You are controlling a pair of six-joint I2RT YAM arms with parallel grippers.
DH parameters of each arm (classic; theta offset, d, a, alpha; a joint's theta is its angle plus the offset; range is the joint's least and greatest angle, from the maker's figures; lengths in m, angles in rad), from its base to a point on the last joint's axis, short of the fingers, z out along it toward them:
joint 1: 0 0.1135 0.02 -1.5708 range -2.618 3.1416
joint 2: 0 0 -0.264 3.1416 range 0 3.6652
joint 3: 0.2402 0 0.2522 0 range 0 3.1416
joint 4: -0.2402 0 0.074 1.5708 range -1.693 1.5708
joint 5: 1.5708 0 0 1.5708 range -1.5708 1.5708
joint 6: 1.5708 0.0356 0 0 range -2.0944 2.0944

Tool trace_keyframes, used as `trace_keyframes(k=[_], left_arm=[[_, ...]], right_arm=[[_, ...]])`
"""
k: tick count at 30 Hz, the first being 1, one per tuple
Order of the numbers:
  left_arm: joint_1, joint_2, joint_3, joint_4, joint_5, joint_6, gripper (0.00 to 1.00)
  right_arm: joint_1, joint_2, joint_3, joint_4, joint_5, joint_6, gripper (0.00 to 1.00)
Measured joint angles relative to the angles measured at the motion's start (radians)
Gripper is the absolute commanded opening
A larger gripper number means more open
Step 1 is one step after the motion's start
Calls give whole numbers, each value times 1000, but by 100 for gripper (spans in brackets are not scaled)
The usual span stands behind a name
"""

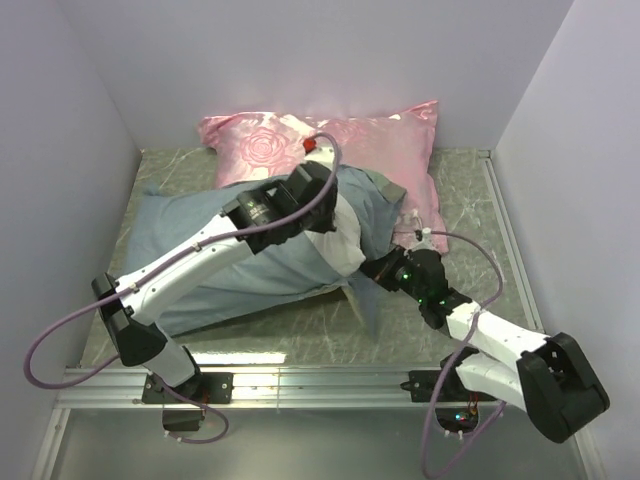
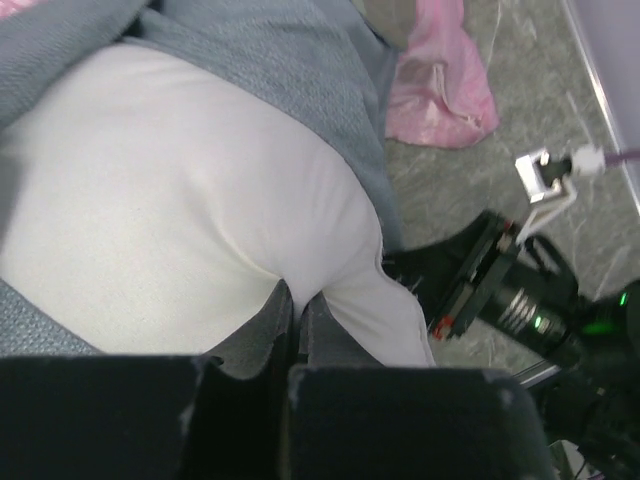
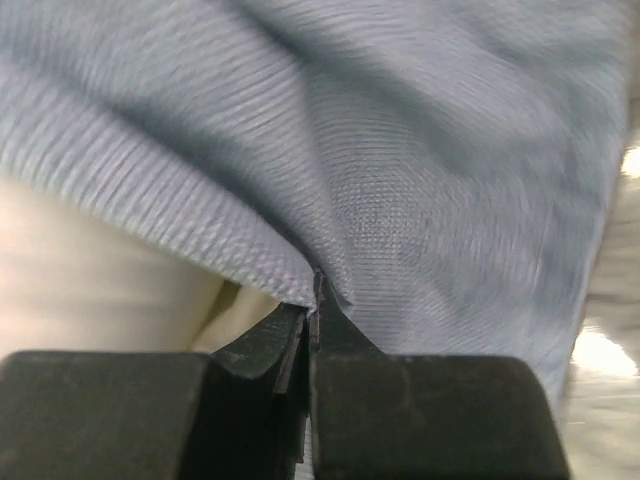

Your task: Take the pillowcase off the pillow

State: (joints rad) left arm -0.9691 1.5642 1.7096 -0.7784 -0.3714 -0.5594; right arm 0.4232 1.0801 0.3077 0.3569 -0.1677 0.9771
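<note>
1. Left gripper [image 2: 297, 318] pressed together, pinching the white pillow [image 2: 180, 220] fabric, lower centre of frame.
2. Right gripper [image 3: 313, 312] pinches the grey-blue pillowcase [image 3: 430, 180] edge, lower centre.
3. Top view: pillowcase lies centre-left.

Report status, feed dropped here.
Left gripper jaws shut on pillow. Right gripper jaws shut on pillowcase. Pillow partly out. Pink pillow close behind.
</note>
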Motion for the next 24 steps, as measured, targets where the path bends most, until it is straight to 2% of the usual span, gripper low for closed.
trace_keyframes(k=[5, 8, 10, 12, 15, 20, 24], left_arm=[[63, 10, 97, -53, 63, 14, 1], [68, 6, 104, -60, 109, 16, 0], [57, -16, 60, -41, 143, 5, 1], [20, -92, -88, 34, 150, -23, 1], [-46, -266, -362, 148, 178, -89, 1], [-89, -568, -742, 309, 198, -225, 0], [-100, -695, -903, 380, 187, -315, 1]], right_arm=[[175, -31, 30, -3, 121, -2, 6], [201, 19, 55, -6, 156, -6, 15], [200, 88, 85, -10, 176, -13, 27], [195, 147, 105, -24, 178, -27, 37], [174, 169, 107, -82, 163, -49, 46], [106, 154, 111, -140, 90, -78, 51], [60, 84, 108, -187, 42, -91, 54]])
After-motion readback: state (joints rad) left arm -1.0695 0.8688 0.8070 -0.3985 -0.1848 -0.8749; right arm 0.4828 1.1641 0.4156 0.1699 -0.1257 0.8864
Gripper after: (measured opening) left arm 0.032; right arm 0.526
